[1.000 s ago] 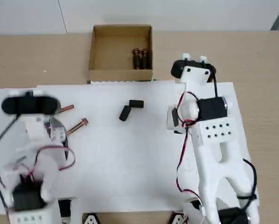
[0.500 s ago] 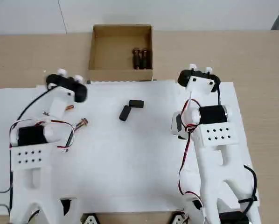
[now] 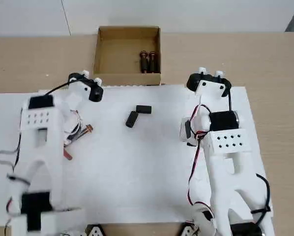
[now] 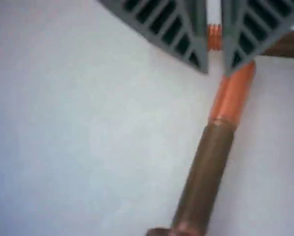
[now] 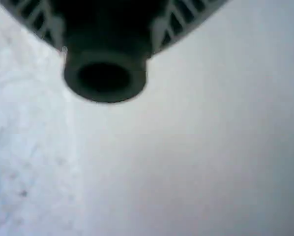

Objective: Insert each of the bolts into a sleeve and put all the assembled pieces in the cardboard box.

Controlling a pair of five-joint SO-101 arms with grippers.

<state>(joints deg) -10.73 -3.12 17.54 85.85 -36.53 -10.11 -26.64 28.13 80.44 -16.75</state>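
Note:
Three copper-coloured bolts lie on the white sheet at the left; two bolts show beside the left arm, and up close a bolt [image 4: 220, 128] shows just below my left gripper [image 4: 215, 69]. The jaws stand almost together with a thin slit, and an orange thread [image 4: 214, 37] shows through it. Nothing is held. My right gripper [image 5: 107, 34] is shut on a black sleeve [image 5: 105, 74], low over the sheet at the right [image 3: 188, 129]. Two more black sleeves [image 3: 143, 109] [image 3: 132, 119] lie mid-sheet. The cardboard box [image 3: 102, 54] holds two assembled pieces [image 3: 148, 61].
The white sheet [image 3: 137, 167] covers the wooden table between the arms, with the box just past its far edge. Red and black cables [image 3: 193, 162] hang along the right arm.
The left arm has swung from the front left out over the bolts and now covers one of them. The right arm drew back slightly and then stayed put.

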